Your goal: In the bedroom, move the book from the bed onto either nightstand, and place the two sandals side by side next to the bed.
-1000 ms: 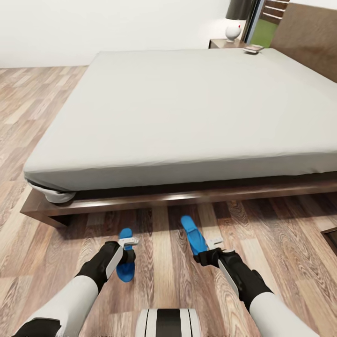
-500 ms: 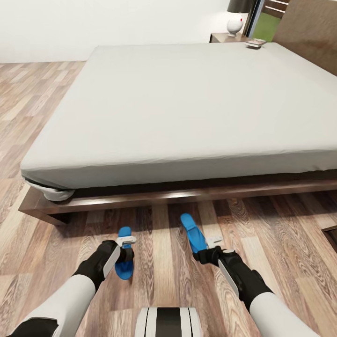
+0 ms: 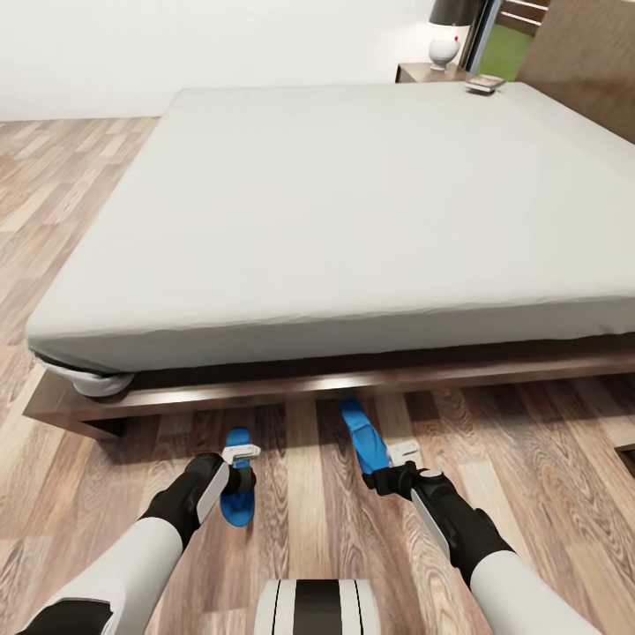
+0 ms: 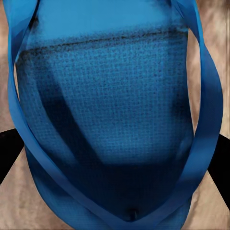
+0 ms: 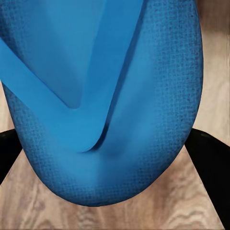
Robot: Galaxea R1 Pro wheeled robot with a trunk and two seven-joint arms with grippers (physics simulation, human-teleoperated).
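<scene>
Two blue sandals are held just above the wood floor in front of the bed (image 3: pixel 353 203). My left gripper (image 3: pixel 241 474) is shut on the left sandal (image 3: pixel 235 509), whose straps and sole (image 4: pixel 115 96) show between the black fingers (image 4: pixel 6 155). The right sandal (image 3: pixel 362 433) is in my right gripper (image 3: pixel 386 466), also shut, with the sandal's rounded end (image 5: pixel 110 143) between the fingers (image 5: pixel 213 163); its far tip reaches the bed's dark frame. The book (image 3: pixel 483 84) lies on the mattress's far right corner, beside the nightstand (image 3: pixel 423 72).
A white lamp (image 3: pixel 444 48) stands on the nightstand. The brown headboard (image 3: pixel 582 62) runs along the far right, with a window (image 3: pixel 501 48) beside it. Open plank floor (image 3: pixel 70 176) lies left of the bed. A dark object (image 3: pixel 628 445) juts in at the right edge.
The whole view has shifted: the bed looms closer and lower in the picture. Both grippers still hold their sandals, now nearer the bed frame.
</scene>
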